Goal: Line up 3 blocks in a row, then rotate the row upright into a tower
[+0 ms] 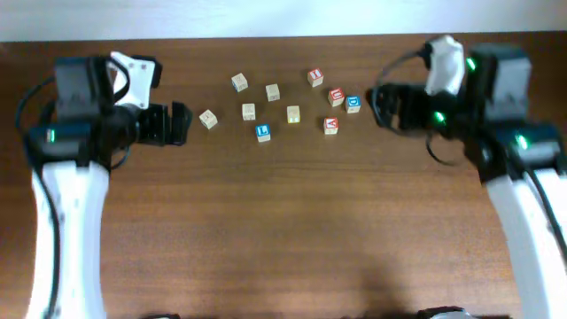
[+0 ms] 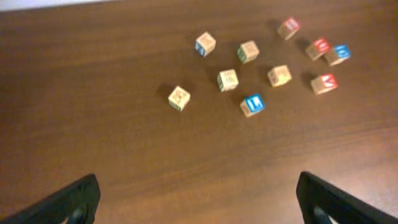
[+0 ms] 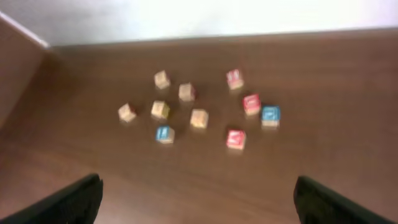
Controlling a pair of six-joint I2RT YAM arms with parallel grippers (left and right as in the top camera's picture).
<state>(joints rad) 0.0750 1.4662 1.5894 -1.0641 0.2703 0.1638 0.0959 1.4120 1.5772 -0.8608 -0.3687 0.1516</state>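
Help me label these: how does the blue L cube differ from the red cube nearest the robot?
The blue L cube shows blue with a white L; the red cube shows red with a white V-like letter. The blue L cube lies nearer the left gripper, by a tan cube; the red cube lies nearer the right gripper, by a second red cube. Both are wooden cubes resting on the table, untouched.

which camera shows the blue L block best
The left wrist view: the blue L block looks largest there, with its blue top and a tan side both visible. Overhead, the block is small and shows only its top face. In the right wrist view the block is blurred and its letter is unreadable.
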